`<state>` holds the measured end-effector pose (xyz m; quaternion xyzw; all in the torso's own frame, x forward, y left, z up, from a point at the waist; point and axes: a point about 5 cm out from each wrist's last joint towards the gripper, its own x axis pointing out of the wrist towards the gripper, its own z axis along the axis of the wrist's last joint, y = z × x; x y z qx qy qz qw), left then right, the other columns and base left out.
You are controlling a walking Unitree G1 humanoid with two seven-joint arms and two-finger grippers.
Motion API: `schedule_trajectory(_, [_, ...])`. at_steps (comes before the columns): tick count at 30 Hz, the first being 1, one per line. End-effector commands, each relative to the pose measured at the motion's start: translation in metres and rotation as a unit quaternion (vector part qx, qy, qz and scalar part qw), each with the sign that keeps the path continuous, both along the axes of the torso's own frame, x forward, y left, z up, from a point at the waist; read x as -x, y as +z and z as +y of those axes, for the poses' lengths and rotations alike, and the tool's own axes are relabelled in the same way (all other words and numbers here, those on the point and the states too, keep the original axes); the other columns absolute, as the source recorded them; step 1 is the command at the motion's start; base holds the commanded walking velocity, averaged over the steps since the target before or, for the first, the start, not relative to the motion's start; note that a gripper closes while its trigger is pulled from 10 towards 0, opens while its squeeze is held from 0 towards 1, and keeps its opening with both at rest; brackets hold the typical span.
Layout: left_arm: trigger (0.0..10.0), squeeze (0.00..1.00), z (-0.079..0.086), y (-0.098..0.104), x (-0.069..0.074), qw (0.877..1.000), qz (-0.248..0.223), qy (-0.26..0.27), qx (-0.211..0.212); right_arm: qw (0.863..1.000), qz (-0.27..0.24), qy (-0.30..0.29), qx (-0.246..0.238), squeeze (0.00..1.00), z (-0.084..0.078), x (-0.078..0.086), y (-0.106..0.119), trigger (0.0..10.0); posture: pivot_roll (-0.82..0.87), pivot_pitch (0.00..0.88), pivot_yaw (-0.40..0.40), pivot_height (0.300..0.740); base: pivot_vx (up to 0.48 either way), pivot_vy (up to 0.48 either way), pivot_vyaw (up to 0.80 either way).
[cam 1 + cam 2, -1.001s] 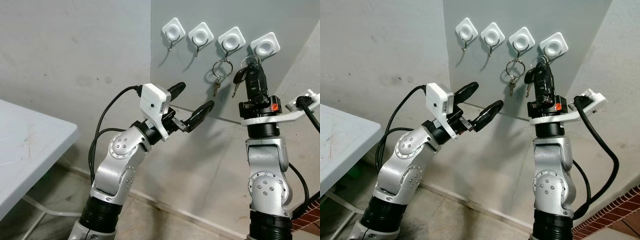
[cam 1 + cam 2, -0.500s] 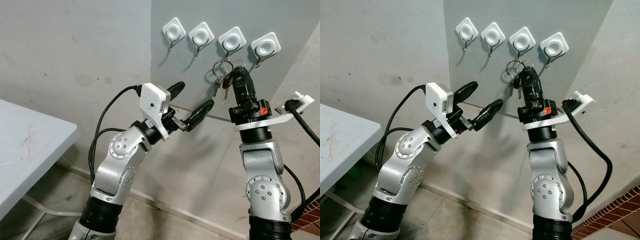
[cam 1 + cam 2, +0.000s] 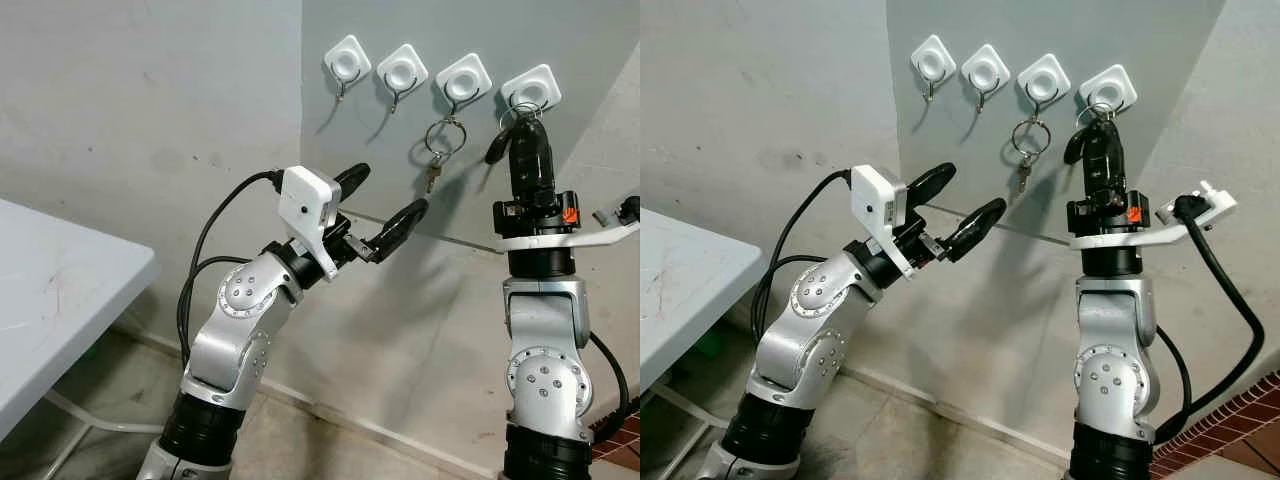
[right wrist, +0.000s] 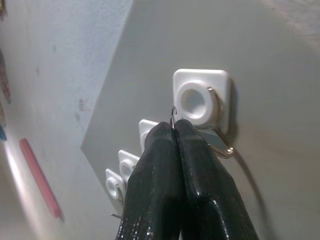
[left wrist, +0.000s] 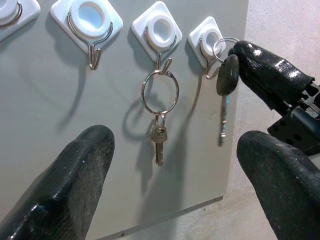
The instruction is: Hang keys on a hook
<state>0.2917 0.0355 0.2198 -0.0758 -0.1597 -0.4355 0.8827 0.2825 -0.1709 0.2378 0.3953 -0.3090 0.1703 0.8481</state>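
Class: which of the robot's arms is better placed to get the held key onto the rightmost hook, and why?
The right. The right gripper is shut on the key ring, right at the rightmost hook. The left gripper is open, lower and well short of the hooks.

Head stereo pair: looks forward at grey wall panel (image 3: 400, 180) carrying four white square hook mounts (image 3: 464, 78), mid distance; both arms in frame, white tabletop (image 3: 50, 300) edge at left. Right eye shows same scene shifted leftward.

Left wrist camera: looks along own black fingers (image 5: 75, 175) toward panel, near; shares hook row, hanging silver key ring (image 5: 160, 92) and right end effector (image 5: 240, 55) with head views.

Right wrist camera: very close, looks along closed fingers (image 4: 200, 175) at outermost hook mount (image 4: 200, 97); other mounts recede behind.
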Motion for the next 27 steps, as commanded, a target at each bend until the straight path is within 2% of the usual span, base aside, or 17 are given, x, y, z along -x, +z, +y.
schedule_trajectory(1, [10.0, 0.00, -0.002, 0.006, 0.002, 1.000, -0.009, -0.004, 0.003, 1.000, -0.006, -0.008, -0.013, 0.00, -0.004, 0.000, 0.004, 10.0, -0.02, 0.020, -0.022, 0.740, 0.000, 0.000, 0.00])
schedule_trajectory(10, [10.0, 0.00, -0.002, 0.006, 0.003, 1.000, -0.009, -0.004, 0.004, 0.999, 0.026, -0.010, -0.044, 0.00, -0.009, -0.003, -0.011, 10.0, -0.02, 0.024, -0.021, 0.740, 0.000, 0.000, 0.00])
schedule_trajectory(25, [10.0, 0.00, -0.001, 0.007, 0.003, 1.000, -0.009, -0.002, 0.006, 0.997, 0.054, 0.003, -0.058, 0.00, -0.007, -0.006, -0.021, 10.0, -0.01, 0.025, -0.025, 0.740, 0.000, 0.000, 0.00])
schedule_trajectory(26, [10.0, 0.00, -0.001, 0.008, 0.003, 1.000, -0.009, -0.002, 0.007, 0.996, 0.057, 0.007, -0.061, 0.70, -0.006, -0.006, -0.023, 10.0, -0.01, 0.025, -0.025, 0.740, 0.000, 0.000, 0.00])
schedule_trajectory(27, [10.0, 0.00, -0.001, 0.007, 0.003, 1.000, -0.008, -0.001, 0.006, 0.996, 0.058, 0.008, -0.062, 1.00, -0.006, -0.006, -0.023, 10.0, -0.01, 0.025, -0.025, 0.740, 0.000, 0.000, 0.00])
